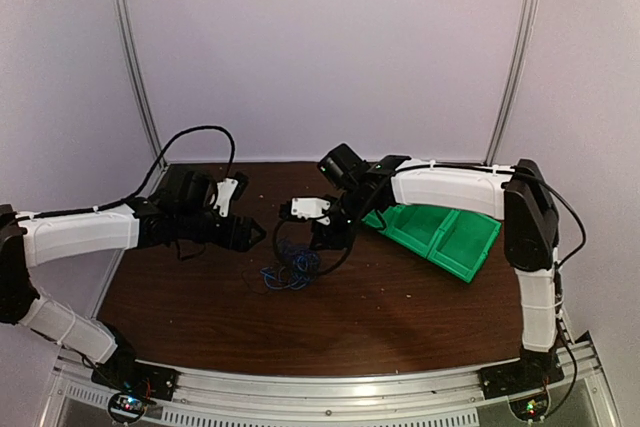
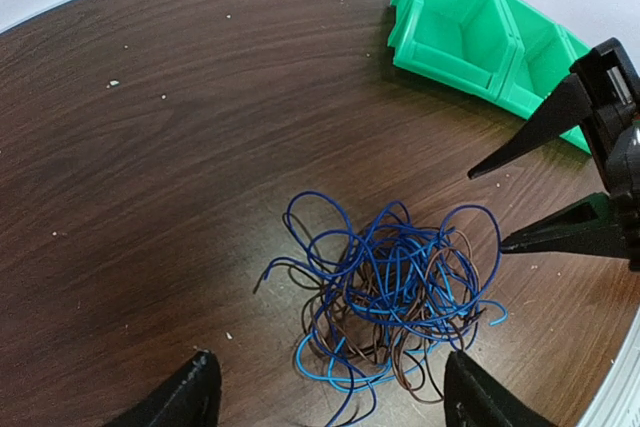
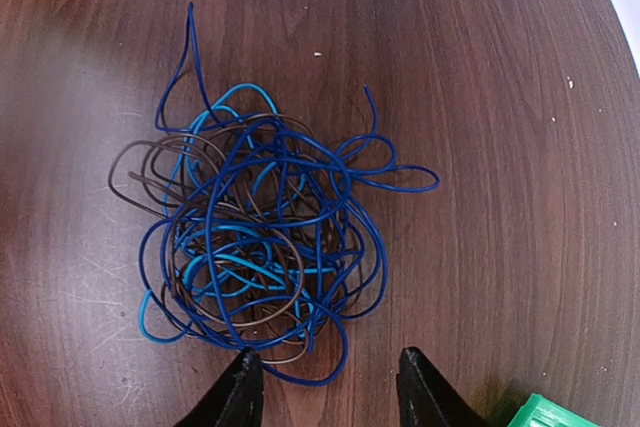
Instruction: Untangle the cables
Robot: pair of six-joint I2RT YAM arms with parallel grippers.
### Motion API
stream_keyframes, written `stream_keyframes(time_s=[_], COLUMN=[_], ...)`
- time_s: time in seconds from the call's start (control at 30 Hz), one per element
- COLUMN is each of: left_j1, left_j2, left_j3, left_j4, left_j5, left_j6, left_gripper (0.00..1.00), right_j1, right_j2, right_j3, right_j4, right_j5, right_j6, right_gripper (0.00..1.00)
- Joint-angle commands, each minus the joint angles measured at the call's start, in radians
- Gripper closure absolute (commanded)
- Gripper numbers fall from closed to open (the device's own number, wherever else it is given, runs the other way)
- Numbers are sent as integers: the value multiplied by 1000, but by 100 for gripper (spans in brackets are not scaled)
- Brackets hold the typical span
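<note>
A messy pile of thin bendy cables (image 1: 290, 269), some dark blue, some light blue and some brown, lies on the dark brown wooden table (image 1: 400, 317). The wires loop over and under each other in one knotted heap, and none has been pulled free. The black left claw (image 1: 250, 234) hangs just beside the heap with its two fingers spread wide and nothing between them. From its own camera, the left claw (image 2: 330, 392) has the cables (image 2: 390, 292) right in front of it, lying on the table in line with the gap between its fingers. The black right claw (image 1: 325, 237) hangs over the other side of the heap, pointing down. Its two fingers are also spread apart and hold nothing. From its own camera, the right claw (image 3: 328, 357) has the cables (image 3: 255, 247) just ahead of its fingertips. One blue loop runs very close to one fingertip (image 3: 245, 372), but it is too hard to tell if they touch. A bright green plastic bin (image 1: 440, 232) with three pockets sits behind the right claw, well apart from the heap.
</note>
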Motion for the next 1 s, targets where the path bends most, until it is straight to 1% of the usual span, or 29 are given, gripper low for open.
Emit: stream_keyframes(time_s=[0.0, 0.3, 0.43, 0.47, 0.57, 0.7, 0.77, 0.83, 0.97], left_j1=[-1, -1, -1, -1, -1, -1, -1, -7, -46], left_j2=[-26, -35, -33, -31, -27, -31, -43, -91, -255], left_j3=[0, 4, 4, 4, 4, 1, -12, -63, -252], left_j4=[20, 21, 21, 22, 24, 37, 71, 174, 493], left_j5=[-2, -14, -5, -3, -3, -14, -29, -15, 21], left_j6=[-18, -21, -23, -25, -27, -29, -47, -67, -75], left_gripper=[22, 22, 22, 22, 22, 22, 22, 22, 21], right_j1=[8, 32, 39, 40, 41, 41, 41, 41, 41], right_j2=[19, 32, 58, 64, 73, 66, 47, 13, -75], right_j3=[37, 42, 73, 81, 90, 96, 99, 100, 108], right_j4=[-26, -62, -90, -91, -61, -38, -40, -48, -72], right_j5=[44, -1, -14, -10, 16, 48, 47, 28, -40], right_j6=[-43, -82, -98, -95, -58, -25, -5, 24, 85], right_gripper=[53, 51, 49, 51, 66, 91, 100, 100, 100])
